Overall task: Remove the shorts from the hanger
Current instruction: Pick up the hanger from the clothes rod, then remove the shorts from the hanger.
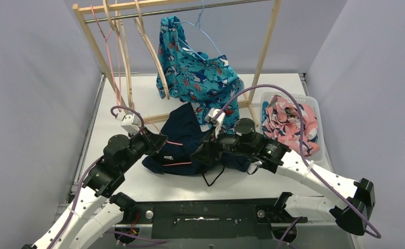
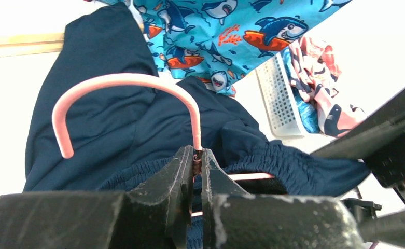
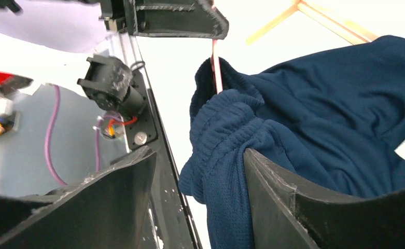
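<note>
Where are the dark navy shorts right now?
In the top view, the dark navy shorts are held up over the middle of the table, between the left gripper and the right gripper, just in front of the hanging shark-print shorts.

Wooden rack [image 1: 265, 46] and basket [image 1: 319, 122] hem the navy shorts [image 1: 184, 129].

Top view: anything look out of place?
The teal shark shorts hang bunched and lopsided on the tilted blue hanger, its right arm bare. The navy shorts are held up crumpled over the table, pink hanger still in them.

No legible text or labels.
</note>
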